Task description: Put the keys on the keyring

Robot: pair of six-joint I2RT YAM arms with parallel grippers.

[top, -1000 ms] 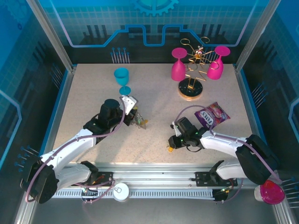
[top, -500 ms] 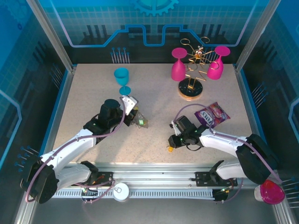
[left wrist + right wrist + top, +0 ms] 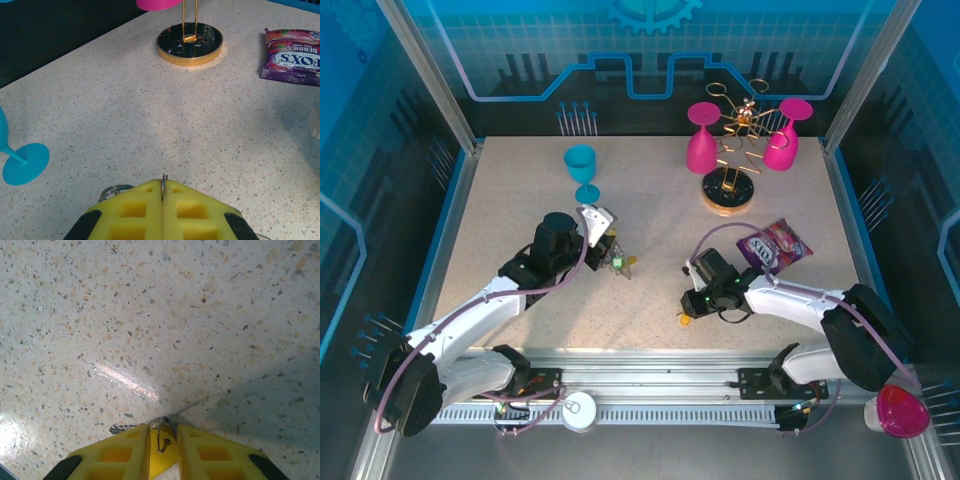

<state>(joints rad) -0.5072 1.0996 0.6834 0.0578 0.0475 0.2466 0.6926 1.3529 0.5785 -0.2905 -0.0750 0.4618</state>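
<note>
The keyring (image 3: 163, 179) appears as a thin grey metal edge standing upright, pinched between the yellow pads of the left gripper (image 3: 605, 250), whose jaws are pressed together on it. From above, a green key (image 3: 617, 263) and a yellow key (image 3: 631, 262) lie just beside that gripper's tip, near the middle of the speckled desk (image 3: 520, 200); whether they hang on the ring cannot be made out. A second, yellow-headed key (image 3: 162, 450) sits between the pads of the right gripper (image 3: 164, 432), its small metal loop at the fingertips and its toothed blade pointing left along the desk. Those jaws are narrow around the head; whether they clamp it, I cannot tell. The left arm reaches diagonally from its base toward the centre. The right arm stretches leftward, its wrist low over the desk.
</note>
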